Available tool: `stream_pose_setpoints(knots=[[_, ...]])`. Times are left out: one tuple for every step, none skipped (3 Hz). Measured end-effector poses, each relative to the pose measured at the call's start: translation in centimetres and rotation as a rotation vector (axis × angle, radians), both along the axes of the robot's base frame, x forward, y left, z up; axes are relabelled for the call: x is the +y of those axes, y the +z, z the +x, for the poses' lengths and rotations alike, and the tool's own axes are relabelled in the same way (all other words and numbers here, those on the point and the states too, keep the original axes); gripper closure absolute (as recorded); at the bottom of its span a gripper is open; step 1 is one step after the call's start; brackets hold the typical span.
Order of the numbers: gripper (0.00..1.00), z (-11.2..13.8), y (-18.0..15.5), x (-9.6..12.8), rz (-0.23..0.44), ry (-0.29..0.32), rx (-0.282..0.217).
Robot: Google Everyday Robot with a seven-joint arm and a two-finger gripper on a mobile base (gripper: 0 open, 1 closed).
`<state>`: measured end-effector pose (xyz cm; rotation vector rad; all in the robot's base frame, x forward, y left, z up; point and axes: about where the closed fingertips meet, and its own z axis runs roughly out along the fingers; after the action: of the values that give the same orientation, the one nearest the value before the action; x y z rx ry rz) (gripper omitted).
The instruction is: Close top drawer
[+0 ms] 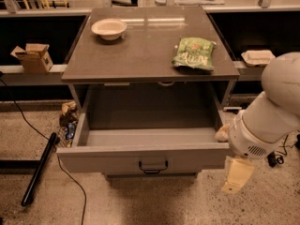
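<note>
The top drawer (140,156) of the grey cabinet stands pulled far out, and its inside looks empty. Its flat grey front panel faces me, with a small dark loop handle (153,167) at the middle. My white arm (269,118) comes in from the right. My cream gripper (236,175) hangs down just beyond the right end of the drawer front, a little below its lower edge. The frame does not show if it touches the panel. Any lower drawer fronts are hidden under the open drawer.
On the cabinet top (140,60) sit a white bowl (108,28) at back left and a green snack bag (193,53) at right. A cardboard box (33,57) and a white container (257,56) rest on side shelves. A black pole (40,168), cables and clutter (69,118) lie on the floor at left.
</note>
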<state>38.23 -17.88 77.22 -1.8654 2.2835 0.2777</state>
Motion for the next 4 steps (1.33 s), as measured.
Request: stream_pose_setpoints(knots=[[0.49,-0.3,-5.4,-0.7,-0.042,0.008,0.025],[0.72,0.3,-9.3,-0.9,-0.040,-0.001,0.033],[0.95,0.5,-9.5,-0.9,-0.037,-0.002,0.030],[1.00,1.2,-10.1,-0.8,-0.031,0.005,0.011]])
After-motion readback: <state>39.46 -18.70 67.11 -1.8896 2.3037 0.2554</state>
